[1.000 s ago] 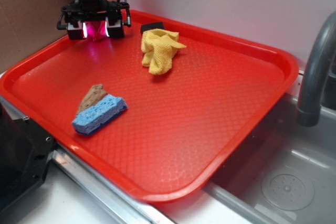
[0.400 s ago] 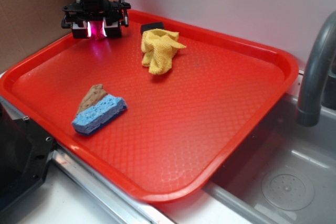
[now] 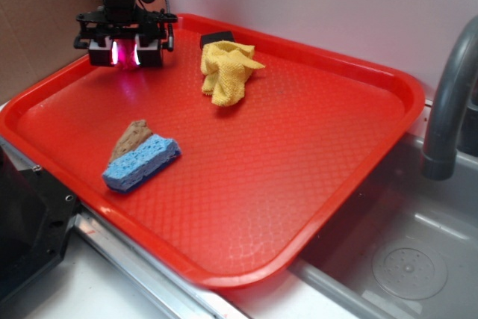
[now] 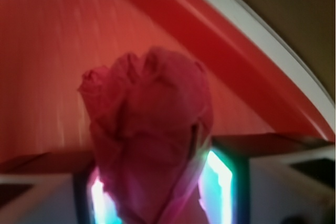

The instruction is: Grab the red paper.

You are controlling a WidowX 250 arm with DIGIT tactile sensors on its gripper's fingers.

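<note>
The end effector [image 3: 125, 51] is clenched on the paper [image 4: 149, 135], a wrinkled crimson wad that fills the wrist view between the glowing pads; in the exterior view only a pink glow shows there. It hangs over the tray's [image 3: 314, 177] far left corner, close to the rim. To its right lies a yellow cloth [image 3: 226, 71], with a small black block [image 3: 216, 37] just behind it against the rim. Nearer the front, well apart from the arm, a blue sponge [image 3: 142, 163] rests on the tray, touching a brown scrap [image 3: 131, 137]. A grey faucet [image 3: 448, 102] stands at right over the sink [image 3: 403, 259]. No writing is readable. Since a second ago the end effector has shifted slightly left; the rest has not moved.
</note>
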